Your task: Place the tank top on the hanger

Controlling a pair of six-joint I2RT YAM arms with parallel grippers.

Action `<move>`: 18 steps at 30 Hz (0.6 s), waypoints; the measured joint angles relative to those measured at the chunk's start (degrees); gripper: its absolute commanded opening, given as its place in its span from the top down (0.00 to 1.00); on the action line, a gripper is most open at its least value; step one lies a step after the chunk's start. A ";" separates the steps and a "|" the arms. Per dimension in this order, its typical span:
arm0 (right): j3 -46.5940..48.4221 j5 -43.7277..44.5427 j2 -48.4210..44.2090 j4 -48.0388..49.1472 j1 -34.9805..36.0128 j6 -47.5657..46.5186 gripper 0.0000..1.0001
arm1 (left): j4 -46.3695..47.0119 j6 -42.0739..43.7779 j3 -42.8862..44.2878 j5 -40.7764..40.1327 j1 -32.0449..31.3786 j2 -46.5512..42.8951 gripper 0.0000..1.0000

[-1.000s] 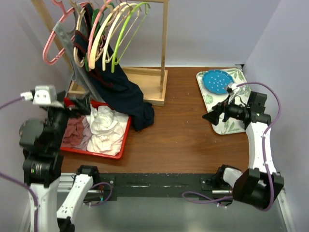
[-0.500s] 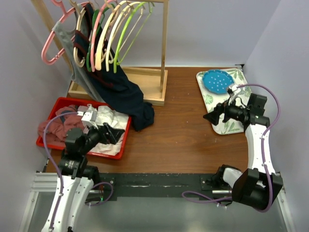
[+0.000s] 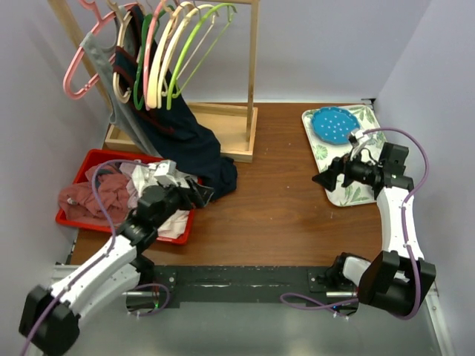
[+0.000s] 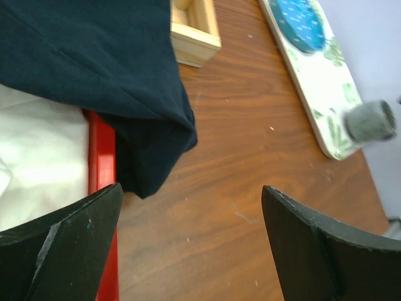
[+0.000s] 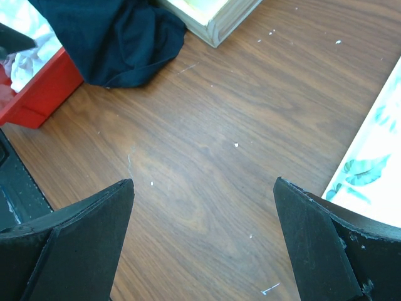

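Note:
The navy tank top (image 3: 185,141) hangs from the wooden rack among the hangers, and its lower end is heaped on the table (image 4: 144,138) against the red tray (image 3: 74,220). The tan hanger (image 3: 119,89) hangs on the rail beside the top's upper part. Low over the tray's right edge, my left gripper (image 3: 199,194) stands open just short of the heaped hem, with bare wood between its fingers (image 4: 191,191). Over the table left of the floral tray, my right gripper (image 3: 326,180) is open and holds nothing (image 5: 203,185). The heap shows far ahead of it (image 5: 119,37).
The rack's rail carries pink, cream and green hangers (image 3: 174,59) and a grey top (image 3: 100,52). The rack's wooden base (image 3: 237,133) sits behind the heap. The red tray holds white (image 3: 174,219) and dusty pink garments (image 3: 96,196). A floral tray (image 3: 364,189) bearing a blue plate (image 3: 332,124) lies at the right.
My left arm has come down from high at the far left and swung right across the red tray to the navy heap. The right arm has barely moved.

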 measured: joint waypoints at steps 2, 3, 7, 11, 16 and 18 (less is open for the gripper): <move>0.00 0.00 0.11 -0.33 0.00 -0.20 0.01 | 4.81 -1.38 0.00 -5.79 -3.98 5.33 0.12; 0.00 -0.02 0.11 -0.44 0.00 -0.28 0.01 | 6.51 -1.81 0.00 -7.85 -4.90 7.63 0.15; 0.00 -0.15 0.11 -0.90 0.00 -0.90 0.01 | 13.09 -4.11 2.71 -17.27 -6.73 19.85 0.45; 0.00 -0.55 0.11 -1.31 0.00 -1.51 0.01 | 17.53 -4.63 5.27 -23.50 -6.84 26.62 0.55; 0.15 -1.64 0.24 -3.17 0.00 -2.91 0.01 | 19.93 -4.20 8.28 -28.00 -6.05 30.82 0.89; 0.46 -1.79 0.57 -4.04 0.00 -3.65 0.01 | 21.09 -4.48 9.20 -28.26 -4.70 31.85 1.00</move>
